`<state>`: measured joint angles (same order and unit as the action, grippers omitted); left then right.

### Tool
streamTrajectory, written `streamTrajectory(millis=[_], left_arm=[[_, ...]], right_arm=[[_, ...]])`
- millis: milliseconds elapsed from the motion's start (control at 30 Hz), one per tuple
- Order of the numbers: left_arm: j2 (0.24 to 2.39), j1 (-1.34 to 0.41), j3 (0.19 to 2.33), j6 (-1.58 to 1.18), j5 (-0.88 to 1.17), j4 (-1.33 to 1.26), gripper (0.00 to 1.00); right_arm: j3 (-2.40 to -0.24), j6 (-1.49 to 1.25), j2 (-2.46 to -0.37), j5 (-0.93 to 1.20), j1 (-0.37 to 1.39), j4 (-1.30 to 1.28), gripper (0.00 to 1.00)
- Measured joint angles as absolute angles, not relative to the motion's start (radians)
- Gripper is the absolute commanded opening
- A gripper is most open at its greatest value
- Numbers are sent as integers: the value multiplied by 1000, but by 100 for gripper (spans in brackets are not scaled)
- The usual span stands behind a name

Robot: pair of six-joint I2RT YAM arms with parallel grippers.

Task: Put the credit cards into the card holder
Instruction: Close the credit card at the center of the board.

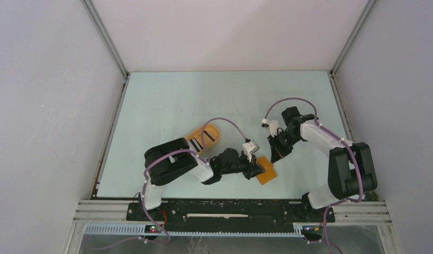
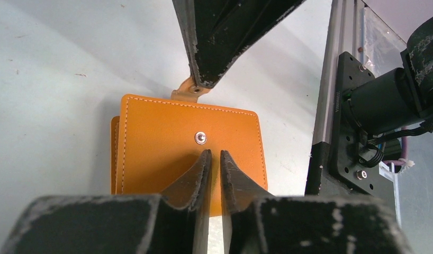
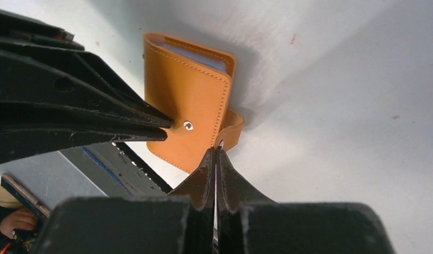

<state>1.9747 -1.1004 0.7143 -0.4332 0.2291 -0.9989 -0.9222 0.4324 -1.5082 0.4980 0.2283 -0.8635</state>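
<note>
From above, the card holder (image 1: 268,174) lies on the counter (image 1: 167,106) near the front edge, between the left claw (image 1: 256,168) and the right claw (image 1: 275,153). Striped credit cards (image 1: 209,136) sit well apart in an oval tray (image 1: 190,136).

In the left wrist view, the left claw (image 2: 213,155) is barely parted, its tips on the cover (image 2: 161,143). A frame rail (image 2: 323,106) stands close by.

In the right wrist view, the right claw (image 3: 215,151) is closed at the strap (image 3: 233,129). A pale card (image 3: 196,53) shows inside.
</note>
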Motion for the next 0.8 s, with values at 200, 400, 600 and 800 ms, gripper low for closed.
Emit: streamTrajectory(millis=[200, 400, 600, 800], left_arm=[[1975, -1094, 714, -447, 232, -995, 5], [1975, -1090, 714, -458, 235, -992, 0], [1975, -1087, 714, -472, 237, -991, 0], [1975, -1086, 714, -475, 239, -991, 0]], right_arm=[[-922, 448, -1506, 521, 273, -873, 0], [-923, 459, -1510, 513, 321, -874, 0], [-925, 465, -1542, 501, 356, -874, 0], [-929, 464, -1562, 488, 385, -873, 0]])
